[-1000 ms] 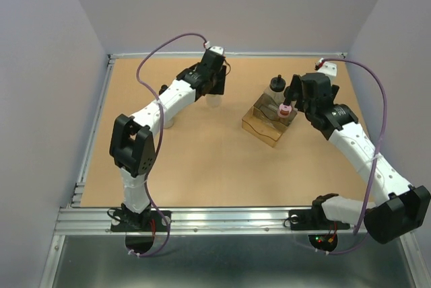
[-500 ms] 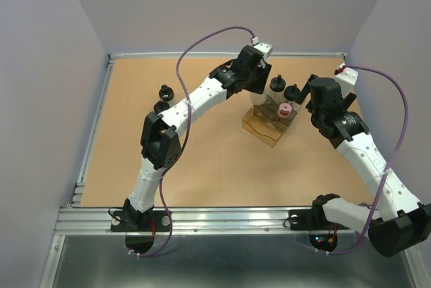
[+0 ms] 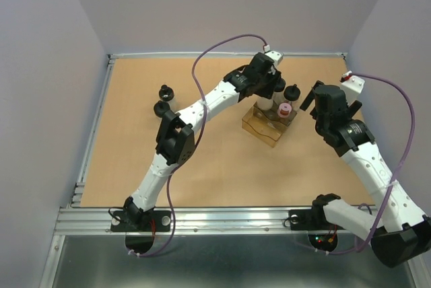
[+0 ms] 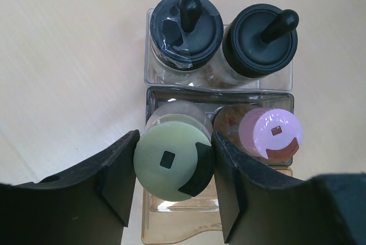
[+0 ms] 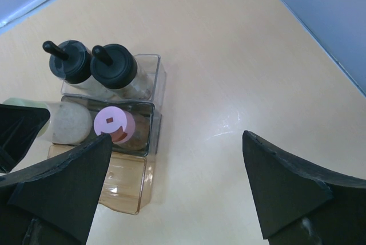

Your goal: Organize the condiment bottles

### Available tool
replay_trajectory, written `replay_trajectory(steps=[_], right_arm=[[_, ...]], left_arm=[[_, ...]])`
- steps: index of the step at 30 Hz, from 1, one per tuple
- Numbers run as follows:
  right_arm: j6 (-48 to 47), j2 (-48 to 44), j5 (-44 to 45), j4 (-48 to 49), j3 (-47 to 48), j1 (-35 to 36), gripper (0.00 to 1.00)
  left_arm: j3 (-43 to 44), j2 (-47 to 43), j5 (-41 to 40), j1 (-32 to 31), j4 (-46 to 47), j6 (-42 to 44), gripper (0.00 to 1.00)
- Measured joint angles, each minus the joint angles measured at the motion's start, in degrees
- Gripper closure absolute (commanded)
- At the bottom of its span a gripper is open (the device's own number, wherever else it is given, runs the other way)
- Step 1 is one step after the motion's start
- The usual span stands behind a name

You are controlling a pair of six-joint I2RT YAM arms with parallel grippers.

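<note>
Here the left gripper (image 4: 174,170) seemingly clamps the pale-filled, green-capped bottle (image 4: 167,162), while the right gripper (image 5: 177,137) stands wide apart.

Lab cell: blank walls (image 3: 40,66), railed table (image 3: 229,170).

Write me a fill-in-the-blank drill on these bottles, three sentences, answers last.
The left gripper holds the green-capped bottle; its neighbour in the box has a ____ cap.
The clear compartment past them holds ____ black-capped bottles.
The right gripper is ____ and holds nothing.
Missing: pink; two; open.
</note>
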Motion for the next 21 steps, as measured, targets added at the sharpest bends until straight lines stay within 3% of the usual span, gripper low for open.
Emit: replay_trajectory(steps=[10,12,13,15,16,19,21], right_arm=[[0.22,-0.13,0.00,-0.87,-0.48,0.00,0.00],[0.24,-0.09,-0.02,-0.87,-0.48,0.00,0.00],[0.24,-0.07,-0.07,-0.90,-0.50,0.00,0.00],[0.22,0.00,-0.17,-0.92,-0.50,0.00,0.00],[0.24,0.07,-0.31,-0.94,-0.50,0.00,0.00],[0.22,0.39,-0.52,-0.98,-0.50,0.00,0.00],[0.22,0.68,-0.63,-1.05,-0.50,0.00,0.00]], left_arm=[[0.11,3.54,-1.33,-0.79,0.48,1.29,0.99],[0.15,4.81,-1.73,-0.81,0.46,1.40,0.78],[0.13,5.60,-1.99,-0.94,0.44,1.44,0.55],[0.22,5.99,-2.32,-1.01,1.09,1.51,0.36],[0.22,5.99,-2.43,-1.01,0.87,1.53,0.21],[0.24,5.99,-3.06,-1.03,0.87,1.79,0.01],[0.24,5.95,-3.52,-1.03,0.94,1.88,0.01]])
